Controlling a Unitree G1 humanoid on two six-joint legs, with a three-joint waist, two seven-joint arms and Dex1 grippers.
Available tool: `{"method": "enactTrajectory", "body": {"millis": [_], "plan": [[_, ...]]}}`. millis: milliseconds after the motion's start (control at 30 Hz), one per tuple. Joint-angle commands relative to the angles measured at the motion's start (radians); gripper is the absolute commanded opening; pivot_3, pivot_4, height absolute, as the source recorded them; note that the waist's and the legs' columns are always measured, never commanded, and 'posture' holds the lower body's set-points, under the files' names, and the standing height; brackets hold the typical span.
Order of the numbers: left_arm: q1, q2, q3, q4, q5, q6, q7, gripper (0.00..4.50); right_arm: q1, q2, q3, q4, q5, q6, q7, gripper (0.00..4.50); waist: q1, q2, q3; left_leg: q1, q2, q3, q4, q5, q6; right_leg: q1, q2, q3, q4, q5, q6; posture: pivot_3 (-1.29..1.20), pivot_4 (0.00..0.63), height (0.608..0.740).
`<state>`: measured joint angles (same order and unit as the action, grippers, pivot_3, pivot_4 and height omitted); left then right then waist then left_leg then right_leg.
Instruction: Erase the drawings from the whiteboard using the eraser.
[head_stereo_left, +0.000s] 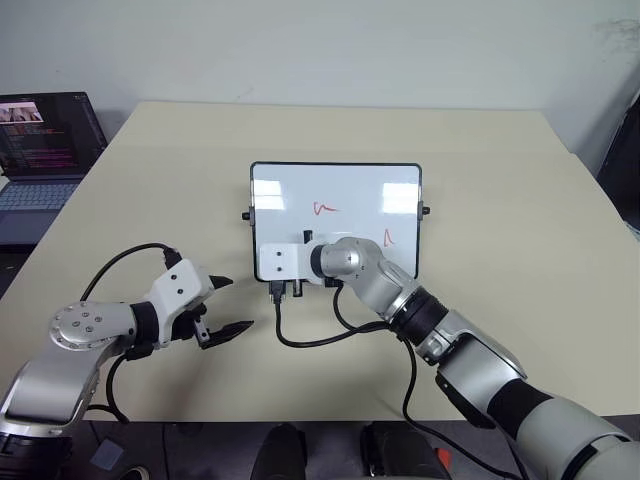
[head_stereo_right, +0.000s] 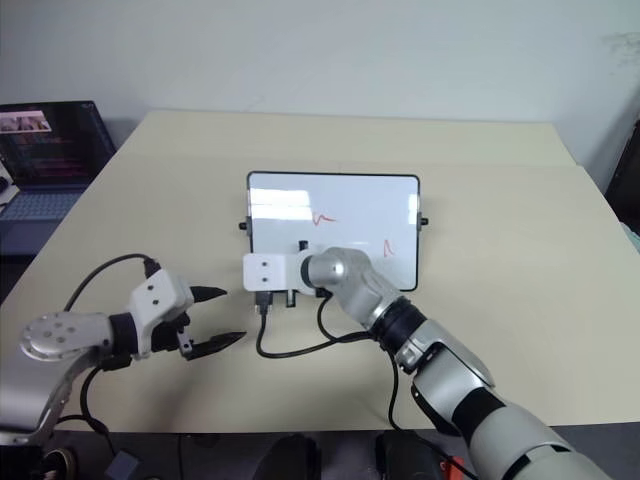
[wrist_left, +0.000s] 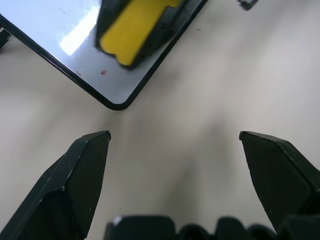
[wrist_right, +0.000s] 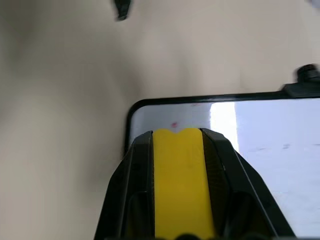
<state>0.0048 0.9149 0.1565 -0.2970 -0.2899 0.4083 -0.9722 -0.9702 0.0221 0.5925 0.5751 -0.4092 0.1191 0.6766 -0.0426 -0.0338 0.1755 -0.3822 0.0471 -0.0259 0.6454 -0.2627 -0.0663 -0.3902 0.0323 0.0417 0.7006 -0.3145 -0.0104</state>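
Gripping blocky yellow eraser (wrist_right: 181, 185) over glossy whiteboard (head_stereo_left: 300, 190).

A beige table (head_stereo_left: 480, 170) carries a whiteboard (head_stereo_left: 335, 195) lying flat near its middle, black knobs at both side edges. An open laptop (head_stereo_left: 40, 160) sits well apart from the board, off the table's left edge. Black cable (head_stereo_left: 310, 340) rests just beside the board's near edge.

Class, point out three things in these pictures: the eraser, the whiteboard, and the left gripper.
eraser (wrist_right: 181, 185): right wrist view, on its yellow body between the black fingers.
whiteboard (head_stereo_left: 335, 184): left eye view, on its bare white upper surface.
left gripper (head_stereo_left: 228, 305): left eye view, midway between its open fingertips.
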Motion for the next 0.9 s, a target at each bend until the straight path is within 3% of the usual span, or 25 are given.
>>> {"method": "enactTrajectory", "body": {"millis": [33,233,467,667,900], "plan": [[-0.020,0.001,-0.001,-0.003,-0.003,-0.014,-0.004,4.50,-0.005,0.005,-0.035,-0.025,0.019,0.012,-0.006,0.99,0.001,0.000,0.000,0.000,0.000,0.000,0.000,0.000,0.000,0.000,0.000,0.000,0.000,0.000,0.000,0.00,0.150,0.740],[-0.057,-0.016,-0.021,0.014,-0.009,-0.030,-0.008,4.50,0.126,-0.022,-0.128,-0.325,0.138,0.202,0.081,0.99,0.007,0.000,0.000,-0.002,0.000,0.000,0.000,0.000,0.000,-0.001,0.000,0.000,-0.003,0.000,0.000,0.00,0.150,0.740],[-0.138,-0.050,-0.047,0.032,-0.021,-0.060,-0.016,4.50,0.408,-0.164,-0.256,-0.953,0.289,0.610,0.153,0.99,0.014,0.000,0.000,-0.007,0.000,-0.002,0.000,0.000,0.000,-0.003,0.000,-0.002,-0.003,0.000,0.000,0.00,0.150,0.740],[-0.225,-0.086,-0.062,0.060,-0.037,-0.087,-0.027,4.50,0.613,-0.314,-0.346,-1.146,0.323,0.715,0.092,0.99,0.013,0.000,0.000,-0.007,-0.001,-0.001,0.000,0.000,0.000,-0.003,0.000,-0.002,-0.003,0.000,0.000,0.00,0.150,0.740],[-0.306,-0.102,-0.090,0.136,-0.022,-0.103,-0.046,4.50,0.685,-0.348,-0.373,-1.167,0.340,0.650,-0.006,0.99,-0.007,0.000,0.000,-0.006,-0.001,0.000,0.000,0.000,0.000,-0.004,0.002,0.001,-0.002,0.000,0.001,0.00,0.150,0.740]]}}
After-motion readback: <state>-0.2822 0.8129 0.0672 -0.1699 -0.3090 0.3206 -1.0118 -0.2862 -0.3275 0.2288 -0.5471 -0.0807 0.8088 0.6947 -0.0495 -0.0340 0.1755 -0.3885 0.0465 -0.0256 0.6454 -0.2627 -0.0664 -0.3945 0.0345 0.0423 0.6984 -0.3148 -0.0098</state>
